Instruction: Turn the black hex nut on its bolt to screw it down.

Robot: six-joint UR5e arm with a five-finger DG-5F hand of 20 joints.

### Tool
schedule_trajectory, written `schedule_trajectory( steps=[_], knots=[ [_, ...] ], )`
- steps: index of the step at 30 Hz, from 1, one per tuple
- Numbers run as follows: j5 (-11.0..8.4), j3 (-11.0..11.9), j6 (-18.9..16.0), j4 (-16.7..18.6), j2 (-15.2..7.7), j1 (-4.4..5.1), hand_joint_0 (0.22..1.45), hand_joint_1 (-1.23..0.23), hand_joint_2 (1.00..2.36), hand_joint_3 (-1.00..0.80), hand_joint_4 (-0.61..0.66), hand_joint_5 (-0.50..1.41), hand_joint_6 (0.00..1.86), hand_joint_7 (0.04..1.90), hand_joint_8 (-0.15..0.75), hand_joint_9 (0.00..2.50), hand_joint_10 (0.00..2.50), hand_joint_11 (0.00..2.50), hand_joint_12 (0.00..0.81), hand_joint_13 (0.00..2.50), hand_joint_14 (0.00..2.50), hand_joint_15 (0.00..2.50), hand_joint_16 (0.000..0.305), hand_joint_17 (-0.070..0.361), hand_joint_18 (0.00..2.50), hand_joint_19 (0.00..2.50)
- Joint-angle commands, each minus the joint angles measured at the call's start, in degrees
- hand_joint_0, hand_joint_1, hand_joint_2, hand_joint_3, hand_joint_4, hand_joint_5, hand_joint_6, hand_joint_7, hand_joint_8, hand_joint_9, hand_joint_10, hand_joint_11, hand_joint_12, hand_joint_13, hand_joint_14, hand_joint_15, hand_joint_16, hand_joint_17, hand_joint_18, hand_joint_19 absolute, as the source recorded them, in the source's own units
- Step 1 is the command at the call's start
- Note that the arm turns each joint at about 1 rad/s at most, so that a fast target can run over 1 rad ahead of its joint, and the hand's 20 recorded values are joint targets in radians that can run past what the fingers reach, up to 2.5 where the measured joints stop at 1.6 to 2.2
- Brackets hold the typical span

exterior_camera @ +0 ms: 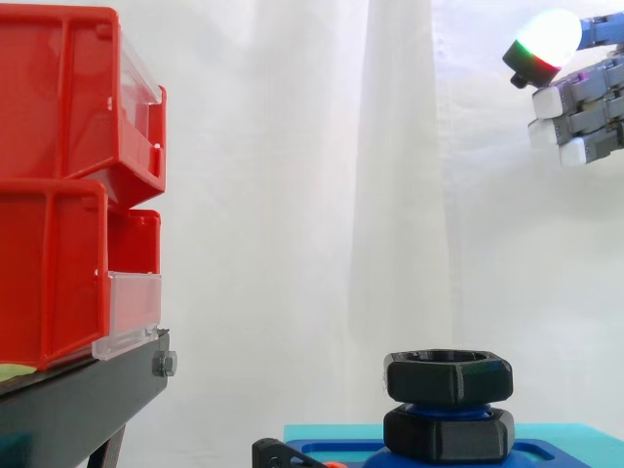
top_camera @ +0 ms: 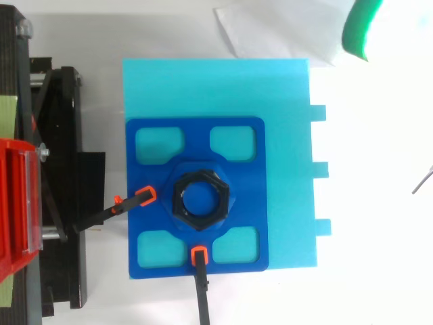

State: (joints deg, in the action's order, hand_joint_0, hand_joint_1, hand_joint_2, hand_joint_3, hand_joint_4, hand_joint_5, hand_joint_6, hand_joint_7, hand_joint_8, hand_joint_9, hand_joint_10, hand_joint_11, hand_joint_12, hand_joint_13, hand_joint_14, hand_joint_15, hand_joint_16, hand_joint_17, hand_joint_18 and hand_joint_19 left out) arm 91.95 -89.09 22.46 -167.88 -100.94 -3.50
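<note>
Sitting at the lower centre of the side view, the black hex nut (exterior_camera: 448, 378) rides high on its blue threaded bolt (exterior_camera: 436, 411), with a sliver of blue thread showing between it and a second black hex piece (exterior_camera: 448, 435) below. From above, the nut lies mid-frame on a dark blue square plate with four rounded windows (top_camera: 250, 196), which rests on a larger cyan board (top_camera: 216, 88). Two black clamps with orange tips (top_camera: 145, 197) grip the plate's left and lower edges. All sides of the nut are free, and open air rises above it.

The robot hand (exterior_camera: 585, 107) hangs at the upper right edge, well apart from the nut and holding nothing; whether it is spread or curled I cannot tell.

Stacked red plastic bins (exterior_camera: 58, 185) on a black stand (exterior_camera: 78, 400) fill the left edge, well clear. A white curtain (exterior_camera: 292, 195) hangs behind.
</note>
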Motion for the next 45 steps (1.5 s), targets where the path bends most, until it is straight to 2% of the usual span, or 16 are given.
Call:
schedule_trajectory(
  steps=[1,2,3,4,5,6,7,10,12,15,20,22,25,38,40,45],
  knots=[
    [-0.64,0.23,2.24,0.80,-0.13,0.95,0.55,-0.60,1.00,-0.50,0.22,-0.20,0.50,0.77,0.271,0.61,0.00,0.19,0.317,0.45,0.00,0.12,0.046,0.104,0.39,0.22],
    [-0.81,0.23,2.86,1.06,-0.13,1.21,0.56,-0.60,1.00,-0.50,0.22,-0.20,0.50,0.76,0.270,0.61,0.00,0.20,0.318,0.45,0.00,0.12,0.046,0.104,0.40,0.23],
    [-1.34,0.14,4.70,1.50,-0.40,2.44,0.56,-0.60,1.00,-0.50,0.22,-0.20,0.50,0.76,0.270,0.61,0.00,0.19,0.317,0.45,0.00,0.12,0.046,0.104,0.40,0.23],
    [-1.34,0.14,4.70,1.50,-0.40,2.44,0.56,-0.60,1.00,-0.50,0.22,-0.20,0.50,0.77,0.270,0.61,0.00,0.20,0.317,0.45,0.00,0.12,0.046,0.104,0.40,0.22],
    [-1.78,0.14,6.02,1.59,-0.66,4.02,0.56,-0.60,1.00,-0.50,0.22,-0.20,0.50,0.77,0.270,0.61,0.00,0.19,0.317,0.45,0.00,0.12,0.046,0.104,0.40,0.23],
    [-3.36,0.14,8.04,1.68,-0.75,6.05,0.56,-0.60,1.00,-0.50,0.22,-0.19,0.50,0.77,0.270,0.61,0.00,0.19,0.316,0.45,0.00,0.11,0.046,0.104,0.40,0.23],
    [-4.15,0.14,8.75,1.77,-0.75,6.57,0.56,-0.60,1.00,-0.50,0.22,-0.19,0.50,0.76,0.271,0.61,0.00,0.20,0.316,0.45,0.00,0.12,0.046,0.104,0.40,0.23],
    [-9.86,0.40,13.93,2.56,-1.27,9.91,0.56,-0.60,1.00,-0.50,0.22,-0.19,0.50,0.76,0.271,0.61,0.00,0.19,0.316,0.45,0.00,0.12,0.046,0.103,0.41,0.23],
    [-11.45,0.40,15.95,3.00,-1.80,10.79,0.56,-0.60,1.00,-0.50,0.22,-0.19,0.50,0.76,0.271,0.61,0.00,0.19,0.316,0.46,0.00,0.12,0.046,0.103,0.41,0.23],
    [-12.50,2.07,19.47,4.05,-4.17,11.23,0.56,-0.59,1.00,-0.50,0.22,-0.19,0.50,0.76,0.271,0.61,0.00,0.20,0.316,0.46,0.00,0.12,0.046,0.103,0.42,0.24],
    [-10.22,9.02,22.54,2.29,-9.80,11.41,0.56,-0.59,1.00,-0.50,0.22,-0.19,0.50,0.76,0.273,0.62,0.00,0.20,0.317,0.47,0.00,0.13,0.046,0.103,0.42,0.24],
    [-9.86,9.81,22.63,1.85,-10.68,11.49,0.56,-0.59,1.00,-0.50,0.22,-0.19,0.50,0.76,0.276,0.62,0.00,0.21,0.318,0.47,0.00,0.13,0.046,0.104,0.42,0.24],
    [-8.02,13.15,22.81,-0.26,-13.23,11.41,0.56,-0.59,1.00,-0.50,0.22,-0.19,0.50,0.76,0.275,0.63,0.01,0.20,0.319,0.47,0.00,0.12,0.046,0.104,0.43,0.24],
    [-6.70,13.94,27.91,4.93,-17.01,12.37,0.57,-0.59,1.00,-0.50,0.23,-0.19,0.50,0.76,0.276,0.63,0.00,0.21,0.319,0.48,0.00,0.13,0.046,0.104,0.44,0.25],
    [-6.70,14.38,31.51,5.19,-17.09,12.64,0.57,-0.58,1.00,-0.50,0.23,-0.19,0.50,0.77,0.276,0.63,0.00,0.21,0.319,0.48,0.00,0.13,0.046,0.104,0.44,0.25],
    [-6.61,14.38,35.11,5.37,-18.06,13.08,0.56,-0.58,1.00,-0.50,0.24,-0.18,0.50,0.83,0.273,0.59,0.00,0.21,0.321,0.43,0.00,0.13,0.046,0.103,0.40,0.23]
  ],
)
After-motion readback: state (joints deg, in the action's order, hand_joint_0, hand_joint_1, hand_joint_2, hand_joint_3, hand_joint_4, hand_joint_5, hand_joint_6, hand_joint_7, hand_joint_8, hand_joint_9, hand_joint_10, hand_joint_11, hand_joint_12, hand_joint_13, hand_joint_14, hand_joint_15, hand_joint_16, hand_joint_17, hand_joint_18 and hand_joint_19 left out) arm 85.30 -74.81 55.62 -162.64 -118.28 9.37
